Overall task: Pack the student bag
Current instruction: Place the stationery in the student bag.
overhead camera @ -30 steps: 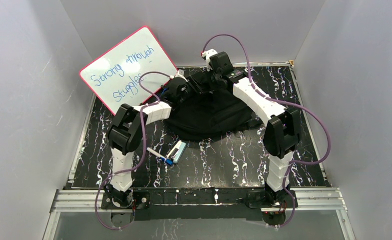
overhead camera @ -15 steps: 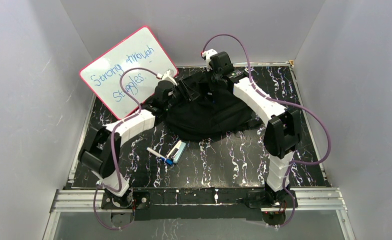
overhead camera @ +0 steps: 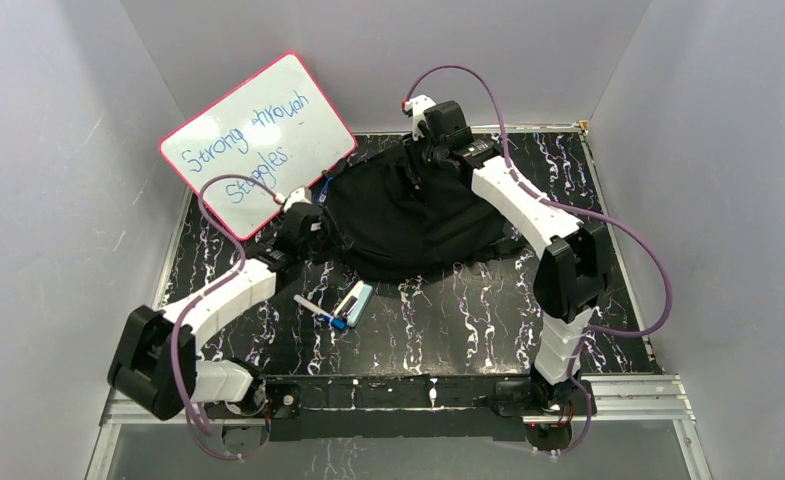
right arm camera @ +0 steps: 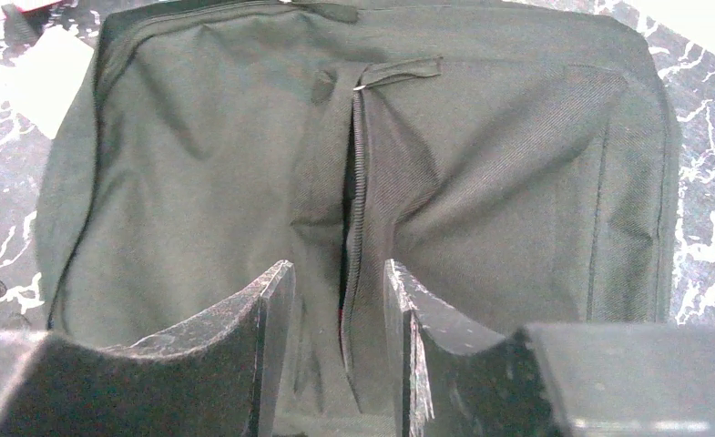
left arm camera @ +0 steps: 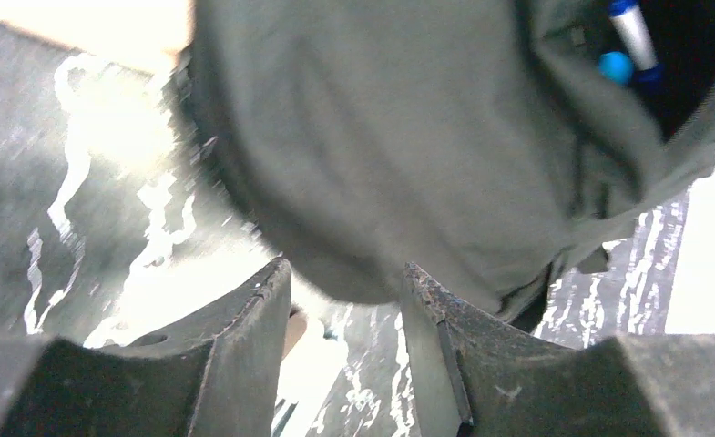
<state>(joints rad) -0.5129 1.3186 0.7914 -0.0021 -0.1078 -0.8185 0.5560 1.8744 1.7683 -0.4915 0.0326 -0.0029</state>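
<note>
Right wrist view: we've got the right tool (right arm camera: 337, 273) half open above the zip (right arm camera: 352, 182) of the large black soft fabric backpack (right arm camera: 199, 164); left tool (left arm camera: 346, 269) half open at its edge.

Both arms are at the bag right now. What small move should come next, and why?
Probably bring the left gripper down to the marker lying on the near side of the student bag and close on it: its jaws stand open and empty, and the marker is not yet packed.
</note>
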